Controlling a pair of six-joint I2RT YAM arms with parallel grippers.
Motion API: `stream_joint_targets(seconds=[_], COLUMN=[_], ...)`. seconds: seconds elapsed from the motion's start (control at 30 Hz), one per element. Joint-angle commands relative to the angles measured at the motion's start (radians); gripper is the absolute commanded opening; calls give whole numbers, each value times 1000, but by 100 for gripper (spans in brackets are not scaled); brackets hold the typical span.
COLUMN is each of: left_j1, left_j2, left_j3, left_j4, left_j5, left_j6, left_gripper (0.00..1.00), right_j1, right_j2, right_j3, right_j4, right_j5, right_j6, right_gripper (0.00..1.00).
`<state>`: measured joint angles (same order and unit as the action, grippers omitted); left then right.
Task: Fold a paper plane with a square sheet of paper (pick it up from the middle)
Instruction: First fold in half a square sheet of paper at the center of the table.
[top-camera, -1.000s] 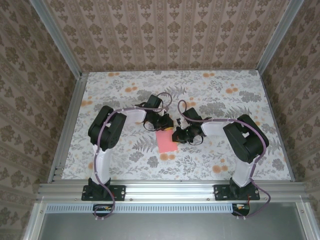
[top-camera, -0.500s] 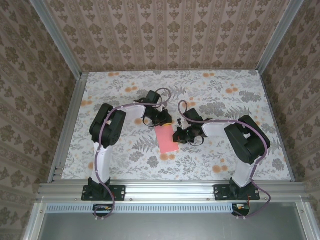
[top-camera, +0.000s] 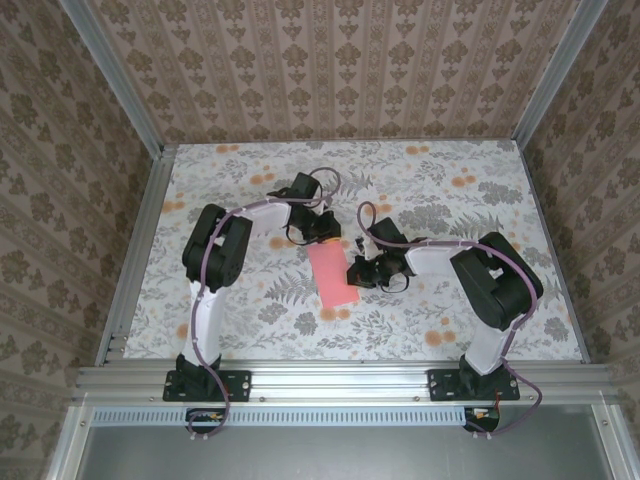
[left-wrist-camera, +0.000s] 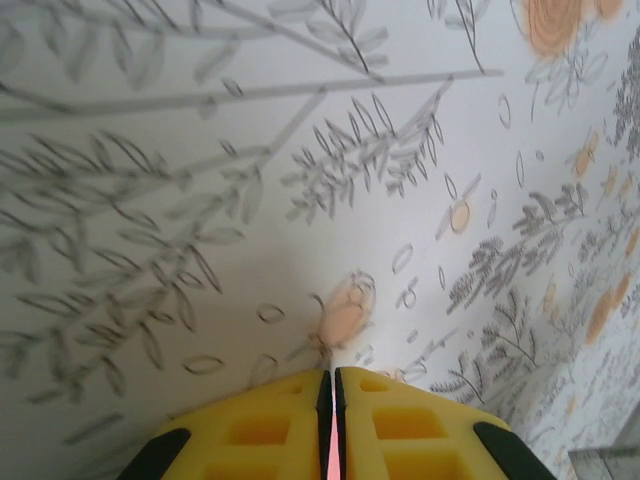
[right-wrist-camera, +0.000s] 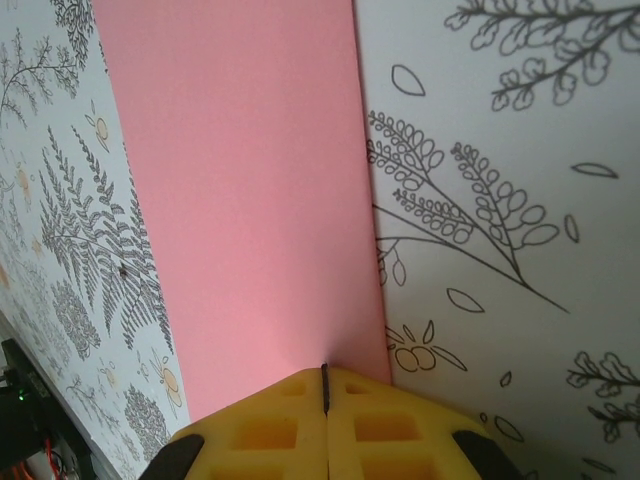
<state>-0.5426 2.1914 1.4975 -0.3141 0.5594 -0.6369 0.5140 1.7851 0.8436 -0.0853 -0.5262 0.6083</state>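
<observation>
Left end effector (left-wrist-camera: 329, 378) pinches the flimsy salmon-pink folded paper sheet (right-wrist-camera: 240, 180) by its edge, likely the soundest hold; right end effector (right-wrist-camera: 324, 372) closed.

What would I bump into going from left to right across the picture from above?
the left arm → the pink paper → the right arm

Paper (top-camera: 334, 277) salmon-pink; table (top-camera: 230, 170) grey-orange floral; walls (top-camera: 340, 60) probably damask.
</observation>
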Motion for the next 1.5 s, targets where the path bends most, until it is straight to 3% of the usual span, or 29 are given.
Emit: stream_joint_targets(seconds=[0.0,0.2,0.37,0.57,0.73,0.97,1.47], left_j1=[30,37,44,22,-28,-87,-85], left_j2=[50,44,-47,-173,-211,-149,-67], left_j3=[26,52,41,-82,-155,-183,-189], left_j4=[-10,-33,-33,17,37,94,70], left_j5=[-121,-115,-115,-76,-29,22,-59], left_j6=[38,55,65,41,33,-23,-21], left_gripper=[14,14,16,17,17,15,12], right_j1=[12,14,14,12,3,-3,-3], right_j2=[37,30,-15,-117,-99,-22,96], right_j3=[-74,-68,-34,48,86,133,200], right_j4=[-260,-253,-215,-139,-146,-129,-148], right_j5=[52,51,33,11,46,69,88], right_j6=[-5,-1,20,47,34,45,34], right_gripper=[7,8,8,11,12,11,10])
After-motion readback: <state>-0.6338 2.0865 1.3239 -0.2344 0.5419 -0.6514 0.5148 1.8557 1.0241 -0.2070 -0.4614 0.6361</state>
